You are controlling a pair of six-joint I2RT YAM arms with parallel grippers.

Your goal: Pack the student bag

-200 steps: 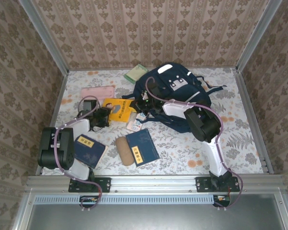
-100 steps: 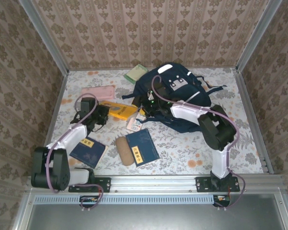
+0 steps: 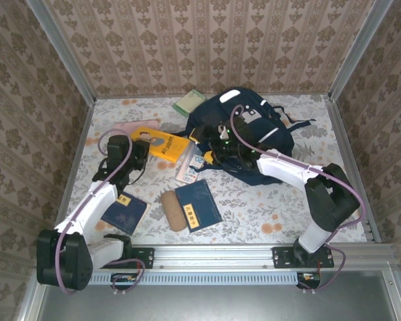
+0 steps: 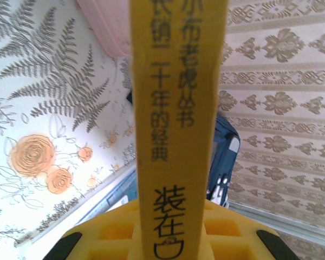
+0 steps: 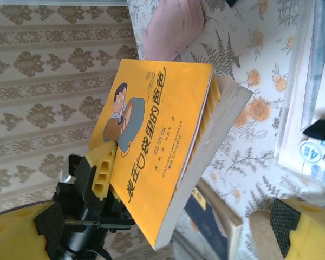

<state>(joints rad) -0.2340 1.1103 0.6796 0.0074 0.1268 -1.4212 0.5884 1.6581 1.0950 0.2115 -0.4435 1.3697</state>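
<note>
The right gripper (image 3: pixel 219 142), newly released, is hiding the mouth of the navy-blue striped fabric backpack (image 3: pixel 274 127) lying at the far centre-right. The left gripper (image 3: pixel 139 156) is clenching the yellow paperback (image 3: pixel 163 143), carried farther back than before.

You're looking at a counter (image 3: pixel 254 214) covered in white cloth printed with grey ferns and orange roses, boxed by damask-papered walls (image 3: pixel 214 47) and aluminium rails (image 3: pixel 214 253).

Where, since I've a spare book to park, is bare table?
Bare: front strip between the blue book by the tan case and right arm; also right of the student bag. Crowded: left-centre, around the yellow book.
</note>
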